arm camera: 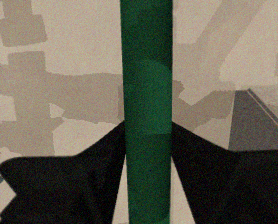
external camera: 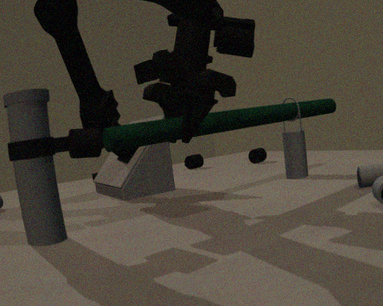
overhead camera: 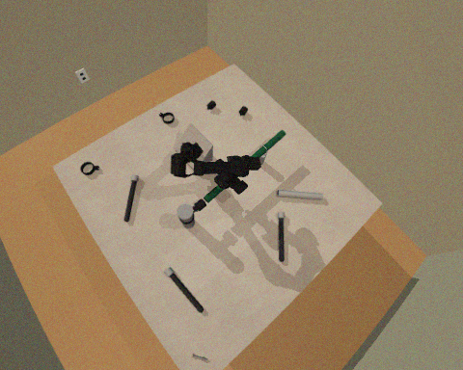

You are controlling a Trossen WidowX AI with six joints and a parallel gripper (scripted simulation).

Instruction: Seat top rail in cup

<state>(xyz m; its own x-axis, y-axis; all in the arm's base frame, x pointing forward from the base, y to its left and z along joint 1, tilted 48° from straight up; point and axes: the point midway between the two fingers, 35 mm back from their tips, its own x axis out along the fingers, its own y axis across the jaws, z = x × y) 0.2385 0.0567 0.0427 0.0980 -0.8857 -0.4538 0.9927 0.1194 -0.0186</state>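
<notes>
A long green cylindrical rail [overhead camera: 274, 141] [external camera: 242, 116] [arm camera: 148, 100] runs between the fingers of the black parallel-jaw claw [overhead camera: 231, 172] [external camera: 190, 132] [arm camera: 146, 124], which is clamped on it partway along, the rail's cut end near the black cylindrical end cup [overhead camera: 200, 205] [external camera: 84, 143] on the thick grey post [overhead camera: 186, 214] [external camera: 37, 194], its other end reaching past the thin wire loop [external camera: 299, 112] above the short grey post [external camera: 295, 154]

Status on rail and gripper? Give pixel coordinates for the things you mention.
Fingers [external camera: 190, 132] shut on rail [overhead camera: 274, 140] [external camera: 246, 115] [arm camera: 148, 90]. Cut end at cup [overhead camera: 200, 205] [external camera: 84, 143], not seated. Rail through loop [external camera: 299, 112]. Band [external camera: 31, 148] up on post [external camera: 39, 202]. Nothing seen between rail and cup.
</notes>
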